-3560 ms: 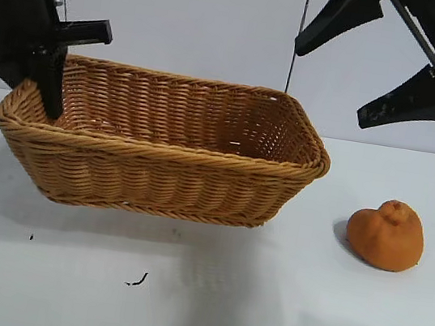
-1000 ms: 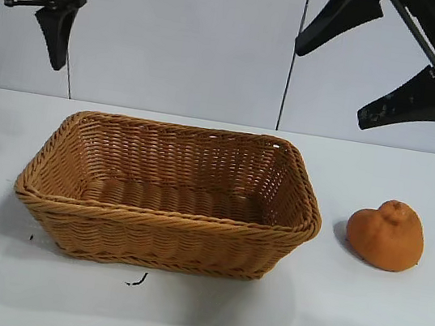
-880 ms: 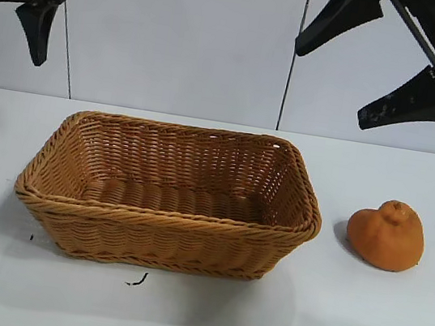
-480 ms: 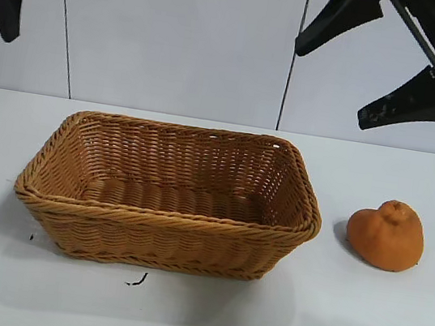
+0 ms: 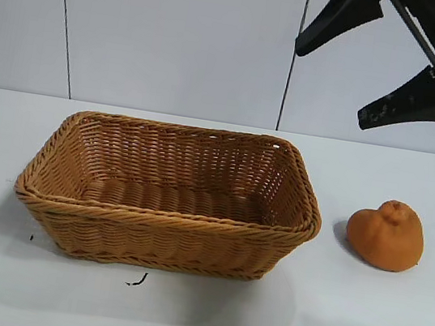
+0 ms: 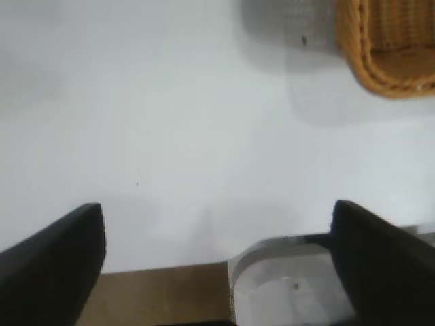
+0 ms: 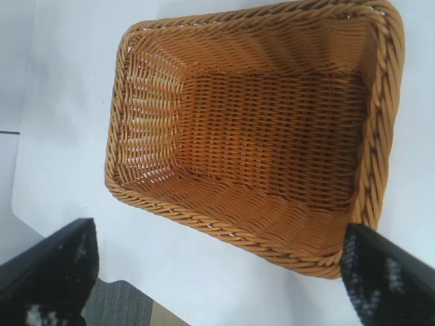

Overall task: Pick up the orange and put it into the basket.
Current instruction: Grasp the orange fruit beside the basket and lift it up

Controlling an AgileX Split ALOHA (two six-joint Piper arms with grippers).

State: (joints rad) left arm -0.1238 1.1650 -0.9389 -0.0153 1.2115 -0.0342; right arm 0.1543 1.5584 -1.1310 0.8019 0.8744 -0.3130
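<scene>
- White tabletop (image 5: pixel 177 321) and pale grey wall panels framed the scene, with the basket (image 5: pixel 164 219) standing empty near the middle.
- Orange (image 5: pixel 386 234) lay on the table beside the basket's right end, near it but not touching, its knob pointing up.
- Right gripper (image 5: pixel 379 68) hung high above the gap between basket and orange, tilted downward, its two black fingers spread wide and holding nothing.
- Its wrist camera looked straight into the basket (image 7: pixel 272 136), whose woven floor was bare.
- Left gripper (image 6: pixel 217 251) was out of the exterior view; its own camera showed it off the basket's left end, over bare table (image 6: pixel 170 122) and the table's edge, fingers wide apart and empty, one corner of the basket (image 6: pixel 380 68) in sight.
- Nothing of the task looked done: the fruit was untouched and outside the basket.
- Judging by its look, the orange would be light and fairly firm, its matte, bumpy skin giving good purchase, though a hard squeeze could bruise it.
- Lumpy and lopsided, it might roll or twist under an off-centre pinch; the likeliest hold was across its broad middle, below the knob, fingers coming down either side.
- Right arm, nearer the fruit, seemed the natural one for the pick.
</scene>
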